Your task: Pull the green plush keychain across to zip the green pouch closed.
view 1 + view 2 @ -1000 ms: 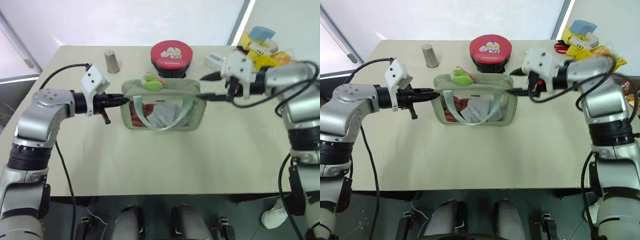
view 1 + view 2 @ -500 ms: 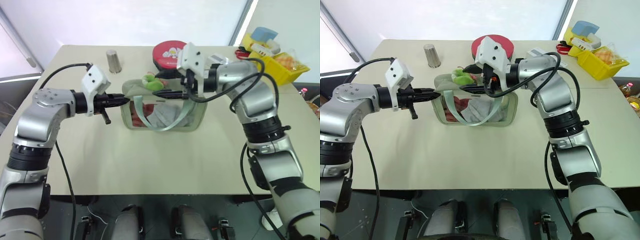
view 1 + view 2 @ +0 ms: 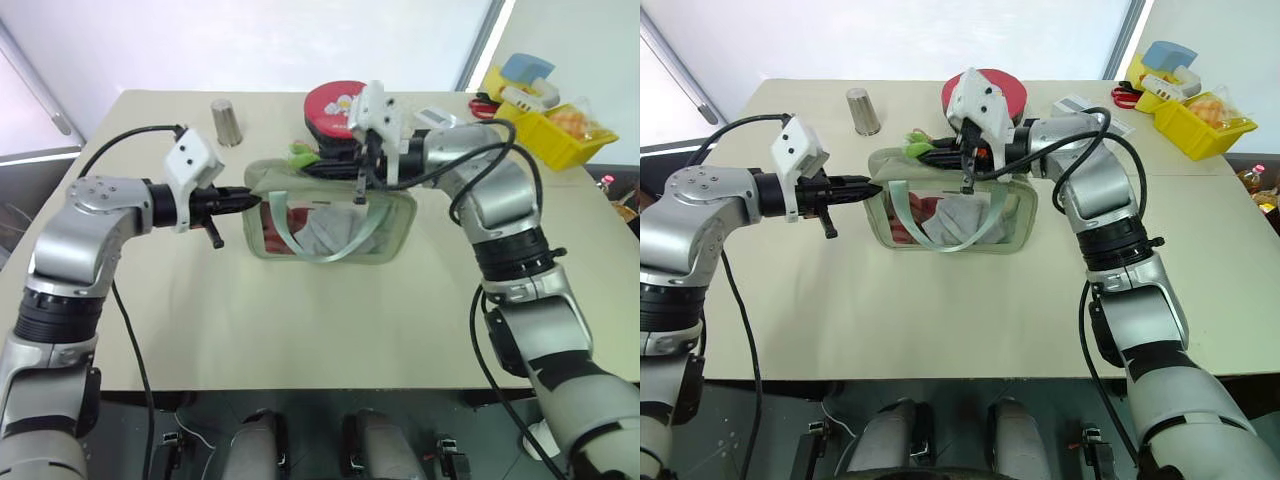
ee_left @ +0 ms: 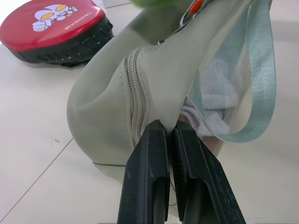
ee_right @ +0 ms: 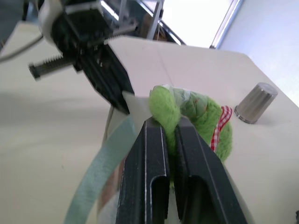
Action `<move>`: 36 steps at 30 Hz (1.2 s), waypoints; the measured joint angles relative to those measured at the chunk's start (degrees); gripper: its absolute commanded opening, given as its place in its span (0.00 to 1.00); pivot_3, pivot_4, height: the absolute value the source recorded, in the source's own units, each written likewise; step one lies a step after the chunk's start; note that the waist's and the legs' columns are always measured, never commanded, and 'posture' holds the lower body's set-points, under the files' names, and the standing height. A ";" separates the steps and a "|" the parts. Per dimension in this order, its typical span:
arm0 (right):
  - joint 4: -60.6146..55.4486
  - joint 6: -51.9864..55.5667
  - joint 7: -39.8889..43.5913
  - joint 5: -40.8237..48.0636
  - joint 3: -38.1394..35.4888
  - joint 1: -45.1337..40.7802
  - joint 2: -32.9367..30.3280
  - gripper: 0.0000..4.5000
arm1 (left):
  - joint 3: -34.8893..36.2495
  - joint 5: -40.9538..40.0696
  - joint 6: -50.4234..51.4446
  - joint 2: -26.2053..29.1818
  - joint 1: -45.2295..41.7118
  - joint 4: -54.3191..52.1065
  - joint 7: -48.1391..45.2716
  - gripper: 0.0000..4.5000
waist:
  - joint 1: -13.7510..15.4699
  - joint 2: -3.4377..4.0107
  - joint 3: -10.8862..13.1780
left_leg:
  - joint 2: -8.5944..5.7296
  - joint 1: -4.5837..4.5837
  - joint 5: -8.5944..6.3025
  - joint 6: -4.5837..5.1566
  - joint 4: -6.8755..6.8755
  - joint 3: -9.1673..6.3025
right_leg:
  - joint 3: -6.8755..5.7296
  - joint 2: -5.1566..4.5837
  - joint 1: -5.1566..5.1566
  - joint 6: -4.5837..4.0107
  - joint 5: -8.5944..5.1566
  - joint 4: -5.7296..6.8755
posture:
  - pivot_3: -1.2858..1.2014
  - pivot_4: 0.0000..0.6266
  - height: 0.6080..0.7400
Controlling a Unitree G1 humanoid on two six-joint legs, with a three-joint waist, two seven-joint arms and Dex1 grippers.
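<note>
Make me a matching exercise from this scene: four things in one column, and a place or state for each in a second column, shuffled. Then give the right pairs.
1. green plush keychain
2. green pouch
3. round red case
4. metal cup

A. pinched at its end by the left gripper
B. stands apart, behind the left gripper
C. clamped in the right gripper
D. lies just behind the pouch

Pairs: 1-C, 2-A, 3-D, 4-B

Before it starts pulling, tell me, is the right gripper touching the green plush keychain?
Touching. The right wrist view shows the right gripper shut on the green plush keychain, fuzz squeezed between its fingers.
</note>
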 measured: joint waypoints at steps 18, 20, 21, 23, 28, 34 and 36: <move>-4.37 -3.02 -10.39 -12.22 -3.21 8.39 -23.13 0.01 | -0.32 0.12 -0.82 -1.22 -0.08 0.36 -0.47 0.00 | -0.02 0.00 0.00 | -0.02 0.01 -0.01 0.01 -0.02 0.02 | 0.01 0.00 0.00 0.00 0.00 -0.02 | 0.52 0.24 1.00; -5.31 -3.80 -11.71 -13.70 -3.11 11.66 -23.37 0.01 | -0.65 0.18 -0.88 -1.38 -0.20 0.49 -0.48 0.00 | 0.04 0.00 0.00 | -0.02 0.01 0.00 0.01 -0.02 0.02 | 0.01 0.00 0.00 0.00 0.00 -0.03 | 0.52 0.24 1.00; -5.65 -3.87 -12.21 -14.26 -2.89 13.17 -23.33 0.01 | -0.74 0.20 -0.93 -1.44 -0.26 0.60 -0.49 0.00 | 0.02 0.00 0.00 | -0.02 0.01 0.00 0.01 -0.02 0.03 | 0.01 0.00 0.00 0.00 0.00 -0.03 | 0.52 0.24 1.00; -6.30 -4.13 -13.11 -14.94 -2.48 15.99 -22.53 0.01 | -0.96 0.24 -0.99 -1.59 -0.48 0.79 -0.52 0.00 | -0.02 0.00 0.00 | -0.02 0.02 0.00 0.00 -0.02 0.03 | 0.01 0.00 0.00 0.00 0.00 -0.03 | 0.52 0.24 1.00; -6.18 -5.15 -15.54 -15.73 -1.42 22.39 -17.98 0.01 | -1.30 0.23 -1.16 -1.70 -0.74 1.25 -0.58 0.00 | -0.02 0.00 0.00 | -0.02 0.02 0.00 0.00 0.00 0.03 | 0.01 0.01 0.03 0.00 0.00 -0.03 | 0.52 0.24 1.00; -3.96 -7.69 -17.07 -17.08 0.64 26.68 -14.26 0.01 | -1.33 0.12 -1.03 -1.73 -0.61 0.83 -0.53 0.00 | -0.06 0.00 0.00 | -0.02 0.04 0.00 0.00 0.00 0.02 | 0.01 0.03 0.04 0.00 0.00 -0.02 | 0.52 0.24 1.00; -3.55 -8.39 -17.17 -17.39 0.71 26.73 -14.15 0.01 | -1.33 0.14 -1.00 -1.72 -0.61 0.74 -0.50 0.00 | -0.06 0.00 0.00 | -0.02 0.07 0.00 0.00 0.00 0.02 | 0.01 0.04 0.06 0.00 0.00 -0.02 | 0.52 0.24 1.00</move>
